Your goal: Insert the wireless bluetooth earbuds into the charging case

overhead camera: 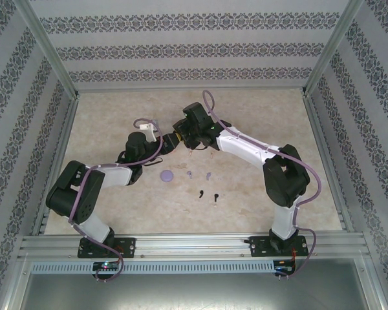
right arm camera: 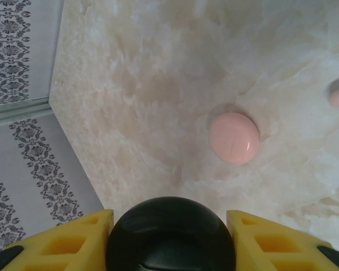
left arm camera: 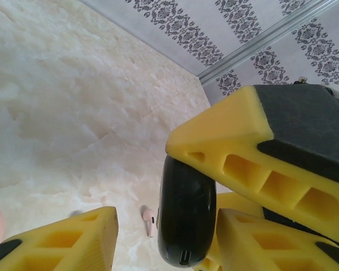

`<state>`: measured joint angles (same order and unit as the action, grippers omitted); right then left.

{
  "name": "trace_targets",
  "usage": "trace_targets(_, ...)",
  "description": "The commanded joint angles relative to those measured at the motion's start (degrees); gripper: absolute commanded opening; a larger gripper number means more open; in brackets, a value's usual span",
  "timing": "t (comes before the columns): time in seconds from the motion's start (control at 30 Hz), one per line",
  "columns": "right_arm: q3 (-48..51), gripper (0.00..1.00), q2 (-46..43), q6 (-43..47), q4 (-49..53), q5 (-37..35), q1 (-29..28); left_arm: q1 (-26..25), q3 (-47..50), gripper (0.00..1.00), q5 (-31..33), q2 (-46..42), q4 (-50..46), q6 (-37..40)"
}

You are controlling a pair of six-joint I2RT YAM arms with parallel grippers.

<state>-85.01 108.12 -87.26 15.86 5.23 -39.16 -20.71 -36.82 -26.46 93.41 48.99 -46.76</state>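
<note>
A pale, marble-patterned table point(overhead camera: 258, 110) filled the floor of the enclosure, its beige veining showing up close in both wrist views. Striped wallpaper with dark floral bands covered the far wall point(overhead camera: 194, 45), the left wall point(overhead camera: 13, 97) and the right wall point(overhead camera: 375, 129). Two aluminium posts point(overhead camera: 48, 48) rose at the far corners, one on the left and one on the right. An aluminium rail point(overhead camera: 194, 244) ran across the table's near edge, with a perforated strip point(overhead camera: 194, 266) just nearer and a plain grey panel point(overhead camera: 194, 290) nearest of all.
</note>
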Motion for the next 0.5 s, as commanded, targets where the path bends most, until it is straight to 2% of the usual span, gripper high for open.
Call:
trace_targets(0.0,-0.7,0.41,0.5,-1.0,-1.3,-0.3,-0.3,-1.2,-1.9,0.44,0.5,1.0,4.5,-0.3)
trace_targets(0.47,0.6,0.41,-0.3,-1.2,-2.6,0.1,-0.4,-1.6,-1.4,0.31,3.2,1.2,4.9,-0.8)
